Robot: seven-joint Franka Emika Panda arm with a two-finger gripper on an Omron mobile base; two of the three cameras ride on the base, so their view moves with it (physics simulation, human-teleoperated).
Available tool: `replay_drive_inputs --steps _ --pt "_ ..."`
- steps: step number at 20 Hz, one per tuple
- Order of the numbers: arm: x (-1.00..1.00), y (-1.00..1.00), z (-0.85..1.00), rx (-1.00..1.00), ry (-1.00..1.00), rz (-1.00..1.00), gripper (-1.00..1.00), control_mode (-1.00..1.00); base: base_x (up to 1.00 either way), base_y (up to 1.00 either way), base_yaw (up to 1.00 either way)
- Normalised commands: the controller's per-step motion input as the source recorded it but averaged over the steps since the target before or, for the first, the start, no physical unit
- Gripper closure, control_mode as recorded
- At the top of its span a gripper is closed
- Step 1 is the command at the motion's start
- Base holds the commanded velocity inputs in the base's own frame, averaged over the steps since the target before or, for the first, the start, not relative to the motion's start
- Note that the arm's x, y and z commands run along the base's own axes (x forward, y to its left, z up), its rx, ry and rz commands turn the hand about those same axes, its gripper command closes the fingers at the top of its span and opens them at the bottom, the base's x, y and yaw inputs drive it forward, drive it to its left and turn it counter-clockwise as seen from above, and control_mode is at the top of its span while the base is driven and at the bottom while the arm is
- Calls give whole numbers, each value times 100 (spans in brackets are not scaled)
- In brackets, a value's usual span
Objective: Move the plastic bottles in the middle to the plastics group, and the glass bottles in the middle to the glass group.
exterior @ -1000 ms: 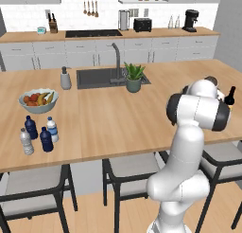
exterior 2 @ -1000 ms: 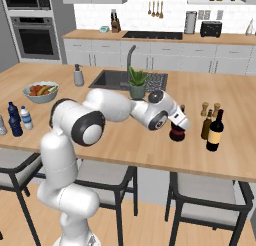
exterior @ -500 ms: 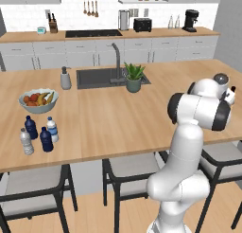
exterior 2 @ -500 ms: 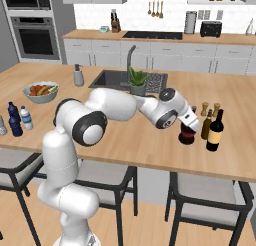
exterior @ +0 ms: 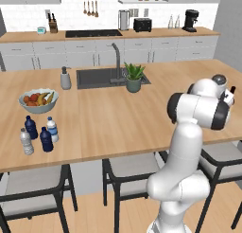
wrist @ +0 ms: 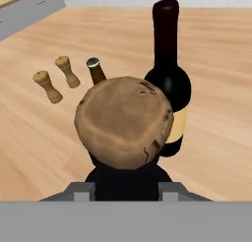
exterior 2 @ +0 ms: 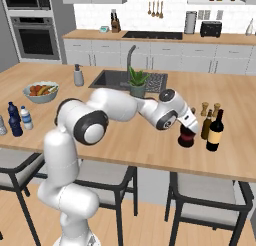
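Observation:
My gripper (exterior 2: 189, 125) is shut on the neck of the squat black bottle (exterior 2: 187, 139), which is upright and low over the counter, just left of the glass group. That group is a slim amber bottle (exterior 2: 206, 125) and a taller dark wine bottle (exterior 2: 216, 131). In the hand view the squat bottle's cork top (wrist: 123, 120) fills the centre above my gripper (wrist: 125, 189), with the wine bottle (wrist: 170, 83) and amber bottle (wrist: 96, 72) close behind it. The plastics group (exterior: 38, 134), several small navy and clear bottles, stands far left on the counter.
Two wooden pepper mills (exterior 2: 209, 109) stand behind the glass group. A fruit bowl (exterior: 38, 100), a soap dispenser (exterior: 65, 78), the sink (exterior: 101, 77) and a potted plant (exterior: 133, 77) lie further back. Stools stand along the counter's near edge (exterior 2: 150, 162).
My arm has carried the squat black bottle to the right and slightly down, bringing it close beside the amber bottle. The gripper has stayed shut on it.

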Motion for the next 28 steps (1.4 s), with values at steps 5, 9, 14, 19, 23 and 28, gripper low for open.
replay_drive_inputs --steps 5,9,14,19,23,28 --pt "9 0 -40 0 6 0 100 -100 0 0 0" --pt "9 -2 -3 -2 3 0 100 -100 0 0 0" --pt "30 -38 14 0 0 -1 100 -100 0 0 0" --pt "10 -23 -19 0 0 0 100 -100 0 0 0" --pt "0 -1 -48 0 -1 0 100 -100 0 0 0" --pt "0 0 -5 -1 -1 0 -100 -100 0 0 0"
